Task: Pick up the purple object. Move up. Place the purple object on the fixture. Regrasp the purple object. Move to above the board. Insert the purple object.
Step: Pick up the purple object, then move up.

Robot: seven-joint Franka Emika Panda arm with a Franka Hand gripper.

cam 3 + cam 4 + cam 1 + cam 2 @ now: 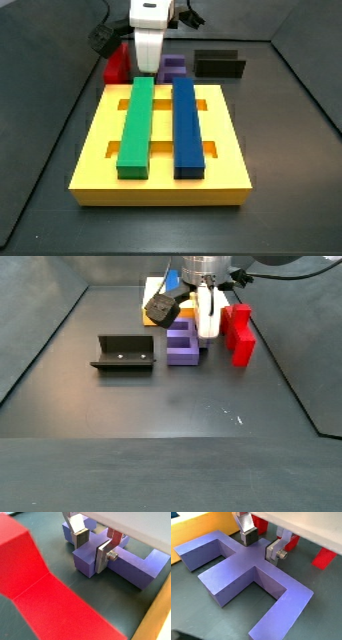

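the gripper (pixel 261 543), two flat silver plates with dark pads under a white wrist, is low over the blocky purple-indigo piece with a central stem and notches, the purple object (pixel 244 569). in both wrist views the fingers (pixel 103 554) are closed on it, one on each side of the narrow middle part of the piece (pixel 113 564). one silver plate looks to be against the purple side wall, and the pads press the piece from both sides, so it is held in a firm pinch.

the purple object lies on the dark grey floor (pixel 160 396). in a side view it sits just beside the red block-shaped piece (pixel 241 334) and between this and the small black open bracket, the fixture (pixel 123 352), which stands apart from it. the gripper (pixel 201 318) comes down on it from above.

in a side view the large flat yellow slab with slots, the board (pixel 160 170), carries a long green bar (pixel 136 122) and a long dark-blue bar (pixel 185 122). the purple object (pixel 174 67) is behind the far edge of the board, near the red piece (pixel 118 67), with the fixture (pixel 219 63) at its other side.
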